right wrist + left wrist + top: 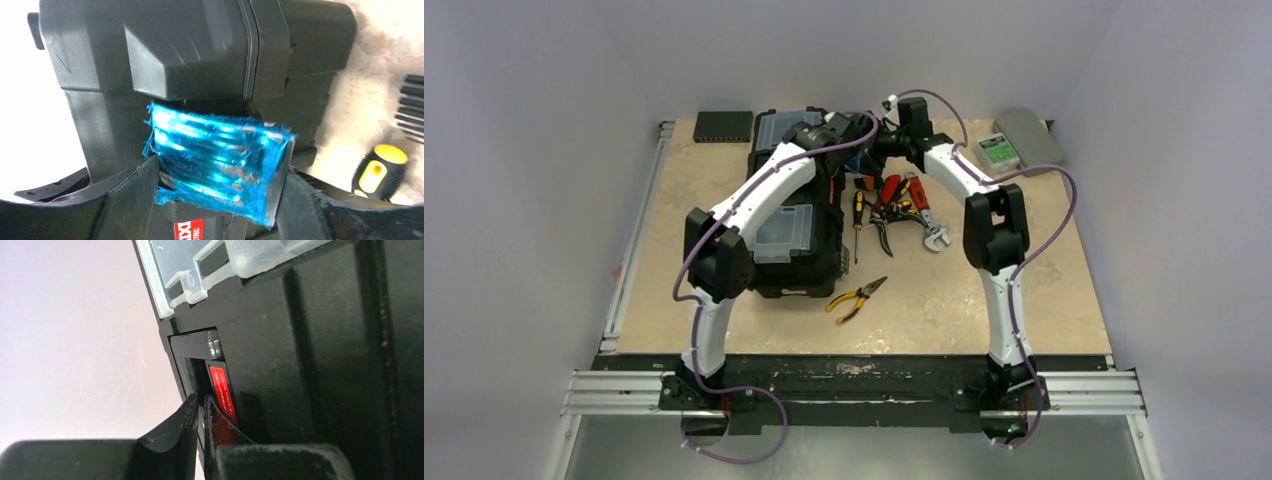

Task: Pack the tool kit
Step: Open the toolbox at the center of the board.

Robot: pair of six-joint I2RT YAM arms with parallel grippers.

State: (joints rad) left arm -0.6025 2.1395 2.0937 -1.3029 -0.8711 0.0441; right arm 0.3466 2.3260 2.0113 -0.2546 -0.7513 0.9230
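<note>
Since every loose tool is sitting out on the table (1024,290), this pack job looks barely started imo. The toolbox (814,255) sits left of centre and looks shut, clear compartments on top. At its 3 o'clock there's a bunch: the screwdriver (857,215), red pliers (891,200) and wrench (932,232). The yellow pliers (856,298) lie alone at roughly 5 o'clock.

Both arms reach to the box's 12 o'clock end. The left gripper (200,402) has its fingers pressed nearly together right beside the red label (222,390), maybe nipping a thin edge, hard to say. The right gripper (220,172) is spread wide, one finger either side of the blue-filmed latch (215,145); can't tell whether it's actually squeezing.

Best guess is they're at the unlatching step, so basically everything's left: lid up, tools in, close it
</note>
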